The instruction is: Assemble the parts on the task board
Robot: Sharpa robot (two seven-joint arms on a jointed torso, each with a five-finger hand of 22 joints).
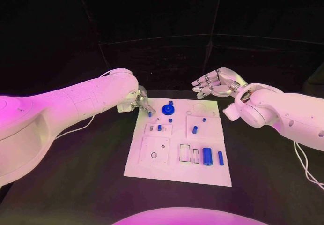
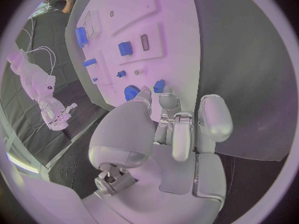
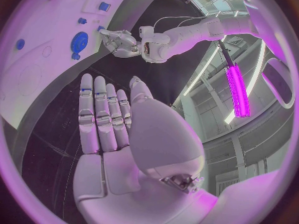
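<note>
The white task board (image 1: 177, 161) lies on the black tabletop (image 1: 81, 178), carrying small blue parts: a blue gear (image 1: 167, 110) near its far edge and a blue cylinder (image 1: 208, 157) toward its near right. The left hand (image 1: 140, 103) hovers at the board's far left corner, just beside the gear, fingers nearly closed and holding nothing. The right hand (image 1: 215, 80) hangs beyond the board's far right corner, fingers straight and empty.
</note>
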